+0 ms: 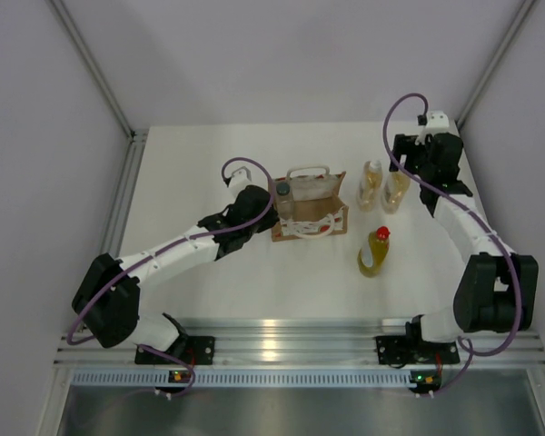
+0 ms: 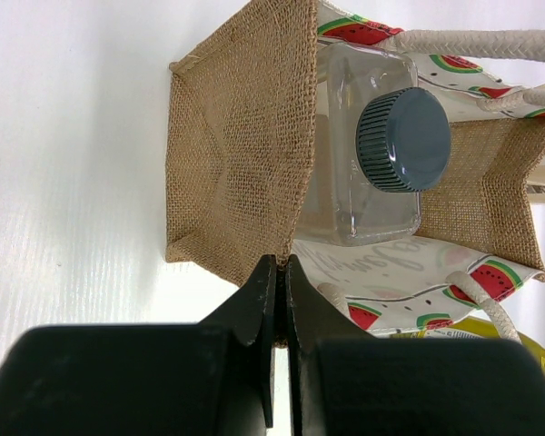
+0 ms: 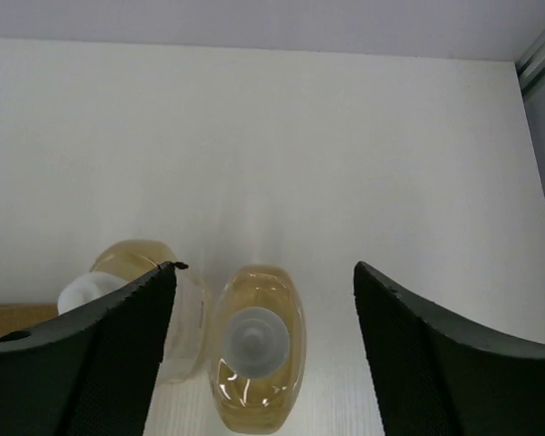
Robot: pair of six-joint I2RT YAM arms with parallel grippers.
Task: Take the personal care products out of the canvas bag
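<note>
The canvas bag (image 1: 311,211) stands mid-table, tan with white loop handles and watermelon prints. The clear bottle with a dark grey cap (image 2: 401,139) stands inside it at its left end. My left gripper (image 2: 282,263) is shut on the bag's left burlap rim (image 2: 245,163). Two amber bottles with white caps (image 1: 371,184) (image 1: 397,192) stand right of the bag. My right gripper (image 3: 265,277) is open above them, one amber bottle (image 3: 256,343) between its fingers, the other (image 3: 118,291) partly behind the left finger. The yellow bottle with a red cap (image 1: 374,252) stands nearer the front.
The table's right metal rail (image 3: 540,54) runs close to my right gripper. The back wall and side posts enclose the white table (image 1: 191,182).
</note>
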